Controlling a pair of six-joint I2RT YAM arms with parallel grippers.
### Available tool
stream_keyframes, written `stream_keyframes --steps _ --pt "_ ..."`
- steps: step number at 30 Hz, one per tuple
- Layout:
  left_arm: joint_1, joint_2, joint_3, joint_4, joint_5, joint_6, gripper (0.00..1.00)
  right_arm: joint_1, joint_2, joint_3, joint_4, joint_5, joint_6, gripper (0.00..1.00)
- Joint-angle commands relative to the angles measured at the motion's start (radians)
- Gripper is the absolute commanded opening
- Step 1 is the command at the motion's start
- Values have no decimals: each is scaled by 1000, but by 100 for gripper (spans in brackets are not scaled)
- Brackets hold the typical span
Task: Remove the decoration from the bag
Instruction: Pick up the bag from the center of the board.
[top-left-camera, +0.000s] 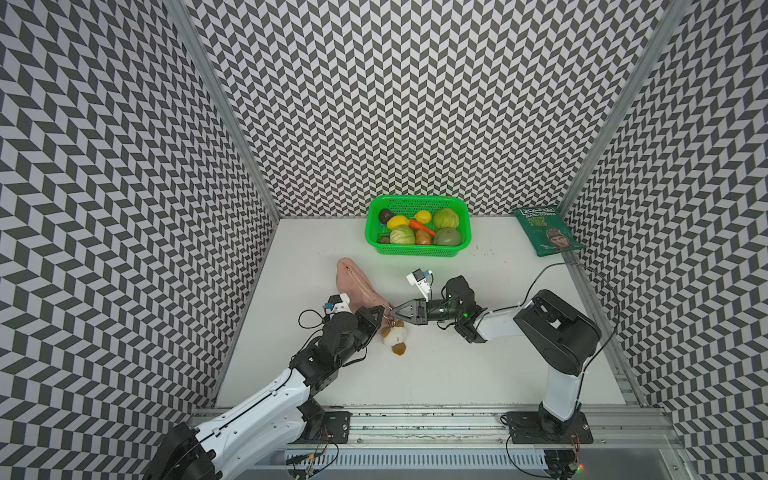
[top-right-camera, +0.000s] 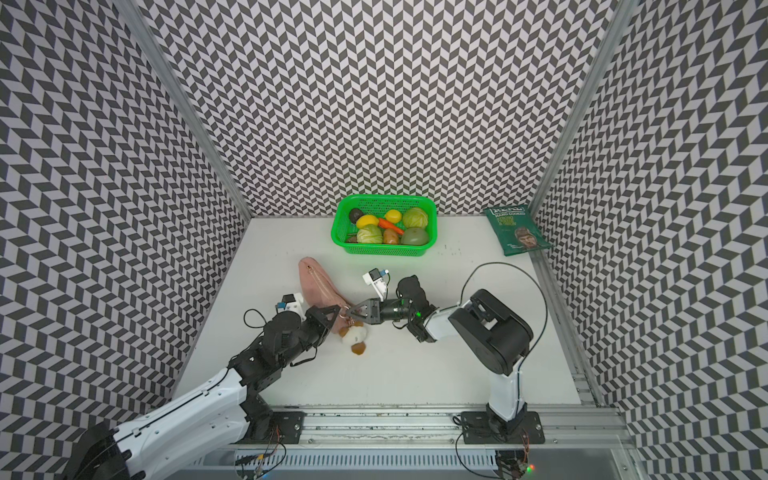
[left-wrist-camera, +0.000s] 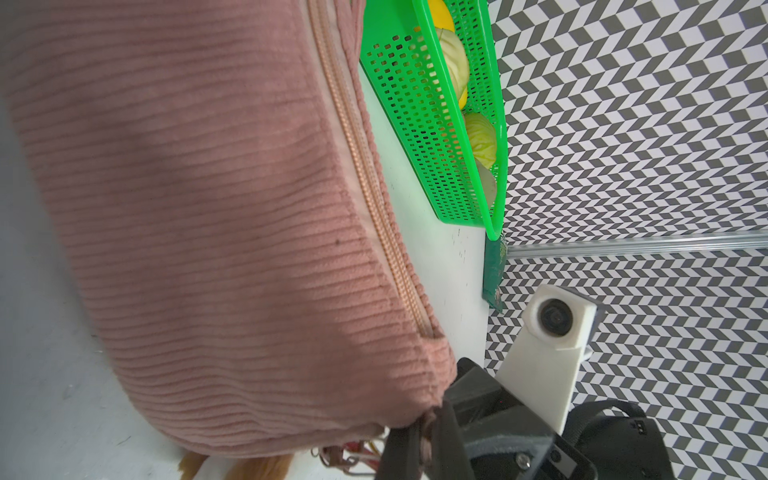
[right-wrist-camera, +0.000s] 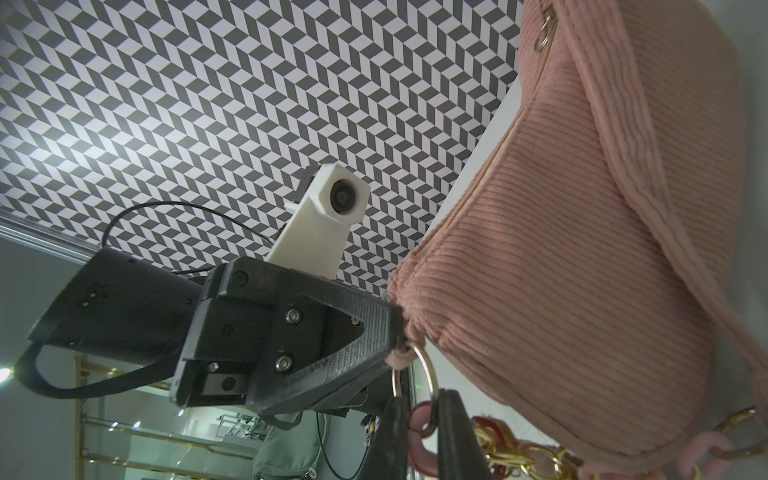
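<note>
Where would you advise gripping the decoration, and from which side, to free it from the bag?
Probably the decoration's clasp, from the robot's right: the plush is soft, the clasp is its rigid link to the bag, and the left gripper occupies the opposite side.

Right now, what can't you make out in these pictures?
- The decoration: left wrist view shows only a tan tuft, cut by the edge.
- How its clasp joins the bag: covered by the right claw in the right wrist view, tiny in both top views.
- Crisp packet wording: too small in both top views.
</note>
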Motion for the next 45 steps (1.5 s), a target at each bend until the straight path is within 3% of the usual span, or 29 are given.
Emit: stream_keyframes --steps 1,3,5,10,13,15,25,45 --pt "3 -15 14 42 -13 17 0 9 9 19 72 -26 -8 5" --pt "3 -11 26 30 -13 29 0 9 10 21 68 -27 -11 0" --pt "3 -7 43 13 -14 44 7 9 8 22 64 -29 -13 0" --pt "3 -14 80 -30 -16 69 51 7 8 30 48 -35 -24 0" --pt "3 -27 97 -65 -17 78 69 5 7 34 42 -42 -27 0" --pt "3 -38 102 -82 -7 82 74 2 8 36 40 -49 -27 0" --pt "3 -56 73 -95 47 75 77 -16 5 44 57 -88 -4 0" --pt "2 36 14 58 46 90 65 -17 -4 52 40 -118 10 0"
